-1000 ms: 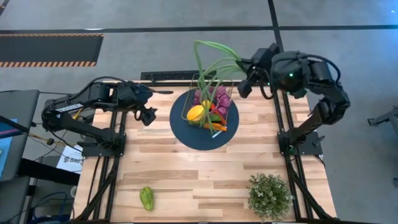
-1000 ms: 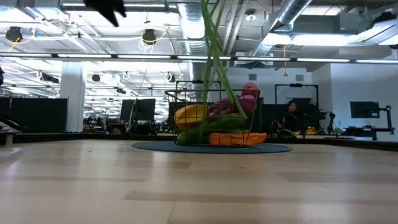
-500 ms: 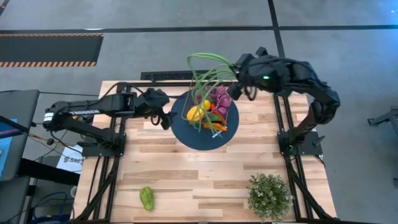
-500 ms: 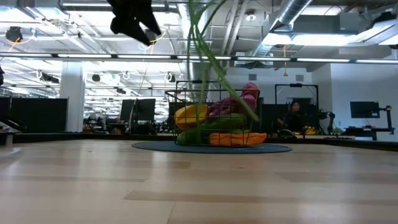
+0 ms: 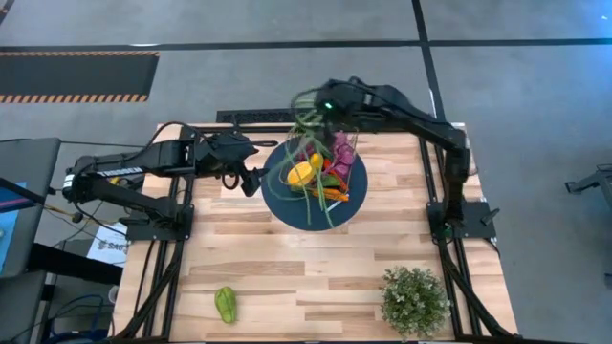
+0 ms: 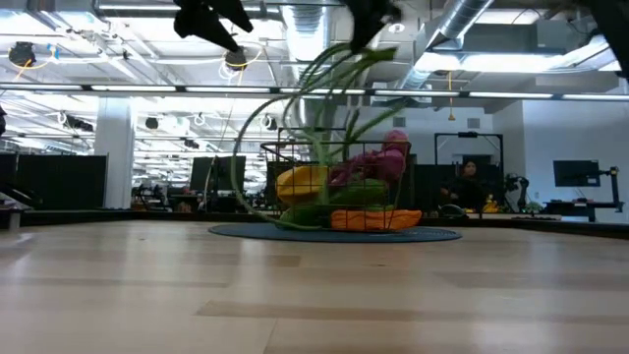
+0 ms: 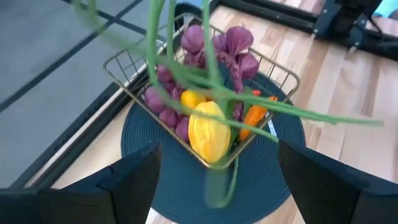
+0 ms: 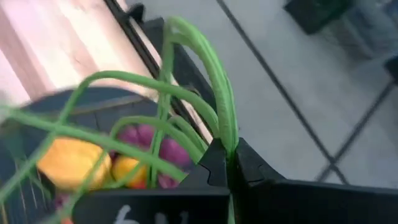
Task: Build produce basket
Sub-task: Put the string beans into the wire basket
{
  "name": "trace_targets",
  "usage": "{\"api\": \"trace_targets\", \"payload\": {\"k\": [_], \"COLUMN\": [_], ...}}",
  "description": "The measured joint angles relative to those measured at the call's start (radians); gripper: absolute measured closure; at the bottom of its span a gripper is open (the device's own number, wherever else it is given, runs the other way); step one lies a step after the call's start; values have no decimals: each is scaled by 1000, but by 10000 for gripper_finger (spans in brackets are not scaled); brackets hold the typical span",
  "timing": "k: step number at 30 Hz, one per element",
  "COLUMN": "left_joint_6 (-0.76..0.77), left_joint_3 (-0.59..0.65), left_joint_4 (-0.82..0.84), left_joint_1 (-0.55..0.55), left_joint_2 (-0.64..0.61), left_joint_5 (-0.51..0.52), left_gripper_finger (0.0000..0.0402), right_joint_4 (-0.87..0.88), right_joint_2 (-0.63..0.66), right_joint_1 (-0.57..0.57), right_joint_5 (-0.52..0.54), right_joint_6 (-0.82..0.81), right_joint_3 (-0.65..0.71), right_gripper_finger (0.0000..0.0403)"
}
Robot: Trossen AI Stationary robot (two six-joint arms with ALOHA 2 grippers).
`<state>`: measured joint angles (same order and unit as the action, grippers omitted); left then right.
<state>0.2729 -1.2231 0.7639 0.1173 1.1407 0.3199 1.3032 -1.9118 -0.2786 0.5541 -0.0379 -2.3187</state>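
Table [image 5: 287, 258]: blue plate [image 5: 287, 205] carries wire basket [image 7: 124, 62] of produce. Right gripper [image 8: 229, 163] above basket, clamped on long green beans [image 8: 205, 68] drooping over it. Left gripper [image 5: 251, 180] beside plate, jaws wide, empty. Green pepper [image 5: 226, 304] lies near front edge.

wire basket [image 5: 356, 164] of produce [image 5: 302, 174], beans [image 5: 308, 115] arching

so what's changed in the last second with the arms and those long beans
The right gripper, shut on the long green beans, swung in from the table's right side to above the basket; the beans now droop over it. The left gripper, open, reached from the left toward the blue plate. The basket's produce, the green pepper and the potted plant stayed put.
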Motion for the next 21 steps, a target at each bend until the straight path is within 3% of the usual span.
{"api": "trace_targets", "payload": {"k": [5, 9, 21], "left_joint_6": [0, -10, -60], "left_joint_3": [0, 0, 0], "left_joint_4": [45, 75, 108], "left_joint_1": [0, 0, 0], "left_joint_2": [-12, -23, -27], "left_joint_5": [0, 1, 25], "left_gripper_finger": [97, 97, 97], "right_joint_4": [-108, -72, 35], "right_joint_2": [-81, -148, -343], "right_joint_1": [-70, -102, -36], "right_joint_5": [-84, -115, -156], "right_joint_6": [34, 4, -84], "right_joint_3": [-1, -1, 0], "right_gripper_finger": [403, 403, 403]}}
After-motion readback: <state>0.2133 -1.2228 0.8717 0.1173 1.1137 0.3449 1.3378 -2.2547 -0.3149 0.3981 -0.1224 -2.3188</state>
